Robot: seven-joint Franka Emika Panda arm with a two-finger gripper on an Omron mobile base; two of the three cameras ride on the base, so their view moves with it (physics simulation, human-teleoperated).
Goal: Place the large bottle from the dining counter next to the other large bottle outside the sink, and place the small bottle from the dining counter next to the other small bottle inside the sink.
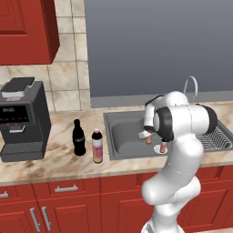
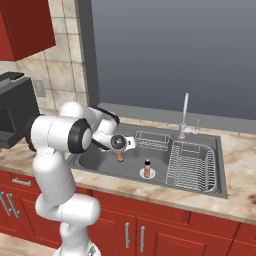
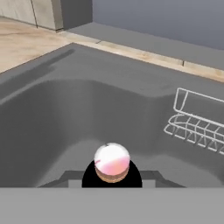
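Observation:
My gripper (image 1: 147, 135) hangs over the sink (image 1: 122, 134), shut on a small bottle (image 1: 149, 139) with a pale pink cap that points up. The right base view shows the same small bottle (image 2: 120, 157) under the gripper (image 2: 120, 151), above the sink floor (image 2: 100, 159). In the hand view the bottle's round top (image 3: 112, 161) sits between the fingers. Another small bottle (image 1: 162, 147) (image 2: 147, 169) stands upright in the sink, a short way to the right. Two large bottles stand side by side on the counter left of the sink: a dark one (image 1: 79, 138) and a pink one (image 1: 97, 145).
A wire dish rack (image 2: 192, 166) fills the sink's right half, and a smaller wire basket (image 2: 152, 140) sits at the back. The faucet (image 2: 184, 116) rises behind the sink. A black coffee machine (image 1: 22, 119) stands at the counter's left end.

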